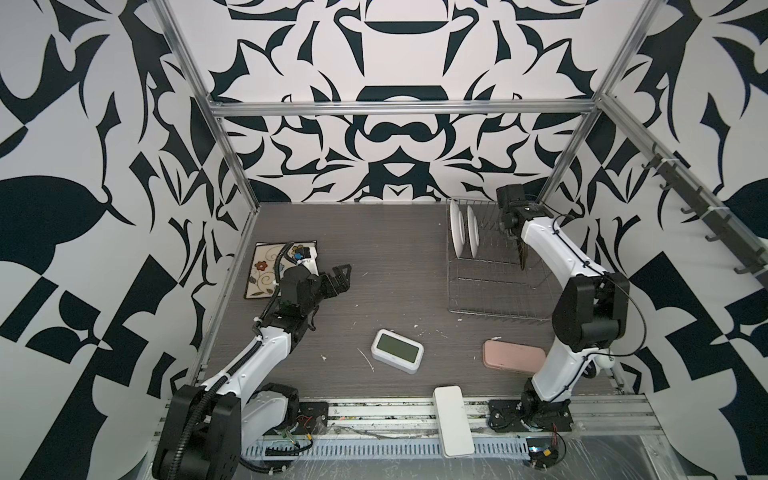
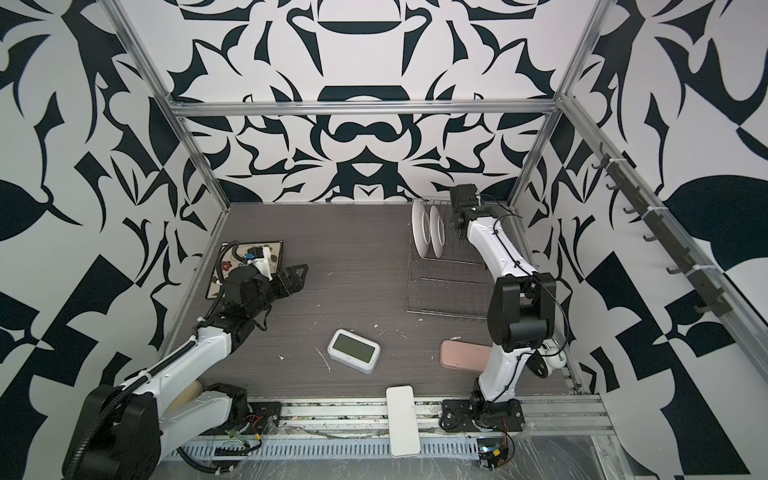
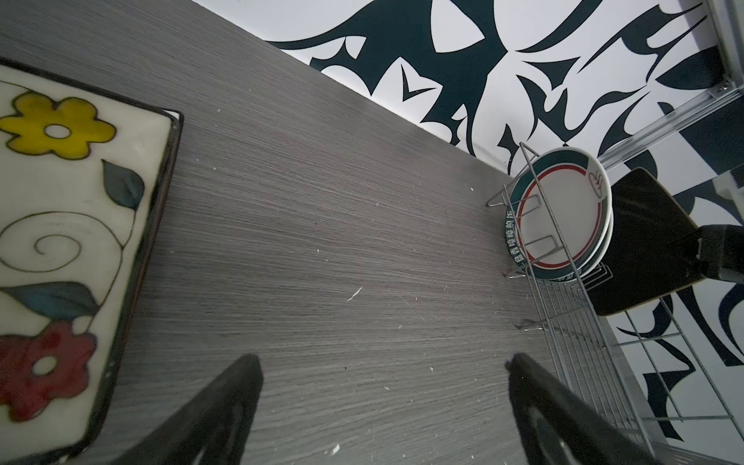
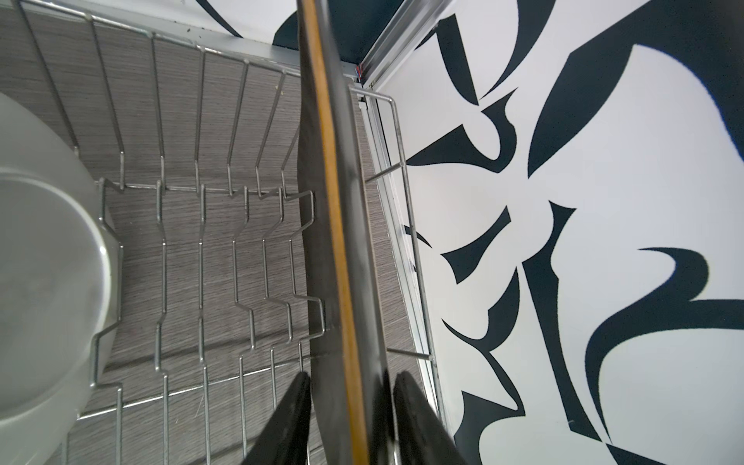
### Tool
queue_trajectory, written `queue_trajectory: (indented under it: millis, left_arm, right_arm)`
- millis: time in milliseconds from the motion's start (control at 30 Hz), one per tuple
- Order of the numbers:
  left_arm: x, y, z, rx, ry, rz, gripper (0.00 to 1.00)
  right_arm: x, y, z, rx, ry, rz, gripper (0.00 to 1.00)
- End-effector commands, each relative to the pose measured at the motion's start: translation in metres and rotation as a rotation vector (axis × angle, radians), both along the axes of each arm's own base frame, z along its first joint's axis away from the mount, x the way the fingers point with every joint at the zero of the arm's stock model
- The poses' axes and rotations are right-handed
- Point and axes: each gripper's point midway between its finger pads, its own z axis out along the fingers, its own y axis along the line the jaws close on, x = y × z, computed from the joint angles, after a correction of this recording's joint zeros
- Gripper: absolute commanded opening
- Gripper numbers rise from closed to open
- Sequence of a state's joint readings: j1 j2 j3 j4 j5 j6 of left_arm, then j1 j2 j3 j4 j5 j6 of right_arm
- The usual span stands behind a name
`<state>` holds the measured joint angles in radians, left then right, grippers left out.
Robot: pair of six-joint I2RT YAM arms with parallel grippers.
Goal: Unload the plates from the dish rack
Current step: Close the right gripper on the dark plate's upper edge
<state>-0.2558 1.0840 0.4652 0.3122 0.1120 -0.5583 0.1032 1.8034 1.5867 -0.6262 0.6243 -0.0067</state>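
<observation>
**Right gripper** [image 4: 350, 378]: narrowed around the upper edge of the dark square plate [image 4: 346, 201], with one finger [image 4: 288, 426] at each face. Firm contact cannot be told.

**Dark square plate**: tan-edged. Stands upright on edge in the dish rack [image 1: 490, 291], at its far right end.

**Round plates**, two [image 1: 457, 232] [image 1: 471, 232]: white with a teal rim band. Both stand upright between the prongs at the rack's far left corner, close together and well apart from the dark plate.

**Left gripper** [image 1: 341, 274]: jaws spread wide, holding nothing. Sits over bare worktop [image 1: 395, 257], well to the left of the rack.

**Floral square plate** [image 1: 266, 266]: cream. Lies flat on the worktop further left of the rack, partly under the left arm.

**Digital clock** [image 1: 397, 351]: white. Lies in front of the rack.

**Pink case** [image 1: 513, 359]: lies in front of the rack, beside the right arm.
</observation>
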Motion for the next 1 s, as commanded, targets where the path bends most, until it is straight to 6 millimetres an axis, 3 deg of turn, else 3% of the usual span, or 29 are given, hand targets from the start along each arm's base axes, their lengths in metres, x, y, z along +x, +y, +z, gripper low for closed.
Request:
queue_trajectory:
  millis: [0,433,967]
  left_arm:
    - [-0.0010,0.0005,0.0052,-0.005,-0.010,0.005,0.99]
    - [-0.0007,-0.0037,0.0087,-0.021,-0.006,-0.012,0.99]
    - [-0.0025,-0.0034,0.0101,-0.033,-0.003,-0.008,0.99]
  right_arm:
    - [0.0080,-0.0055,0.0167,-0.018,-0.046,-0.015,0.38]
    - [0.0072,-0.0114,0.0145,-0.028,-0.031,-0.020,0.37]
    - [0.0083,-0.0122,0.0157,-0.026,-0.032,-0.017,0.29]
